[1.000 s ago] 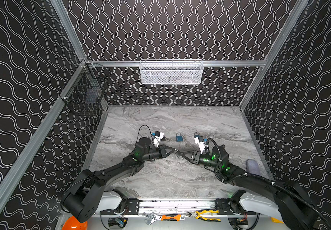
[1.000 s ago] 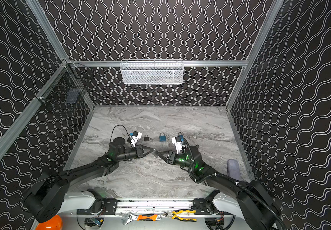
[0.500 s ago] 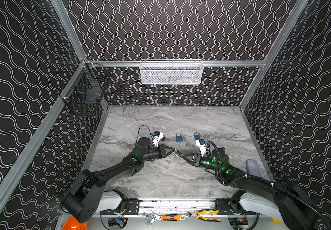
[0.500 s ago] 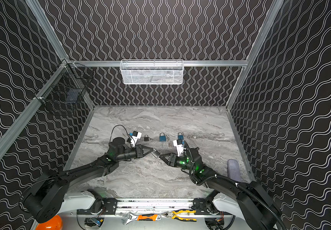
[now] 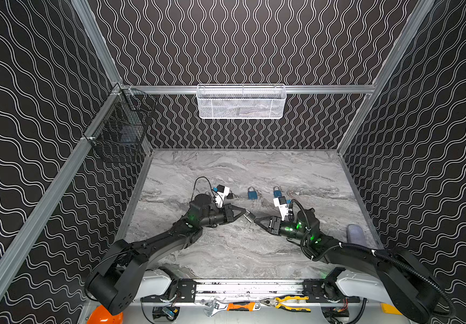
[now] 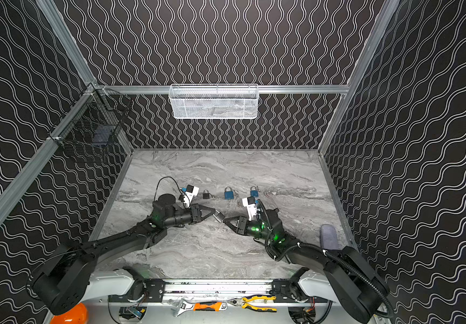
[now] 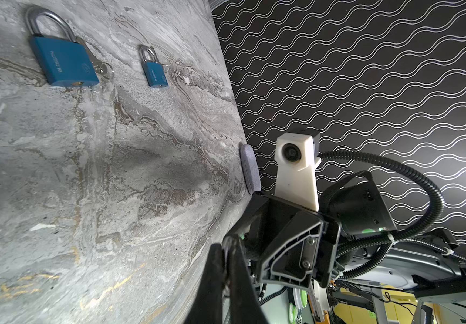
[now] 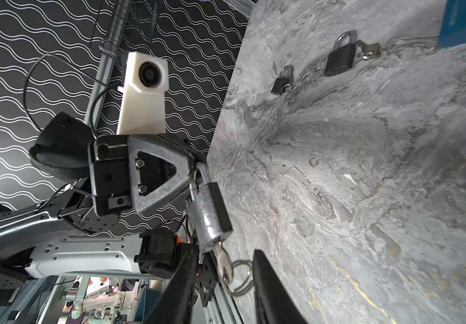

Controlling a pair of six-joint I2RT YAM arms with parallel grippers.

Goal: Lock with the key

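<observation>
- The silver padlock (image 8: pixel 212 216) hangs clear above the counter (image 5: pixel 240 252), on the robot's side of the blue padlock (image 5: pixel 252 193). Held there, I judge, each arm can reach one end of it.
- Its key (image 8: pixel 223 262) sits in the keyhole at the end away from the shackle. The key ring (image 8: pixel 240 277) dangles below, facing the right arm.
- The left gripper (image 7: pixel 226 249) is clamped tight on the shackle, probably to brace the body against the turn.
- The right gripper (image 8: pixel 225 249) stands partly open with one finger on each side of the key head. A gap shows on both sides, so it grips nothing yet.
- A second blue padlock (image 5: pixel 276 192) lies beside the blue padlock, and two black padlocks (image 8: pixel 340 59) lie on its other side, all flat and untouched.
</observation>
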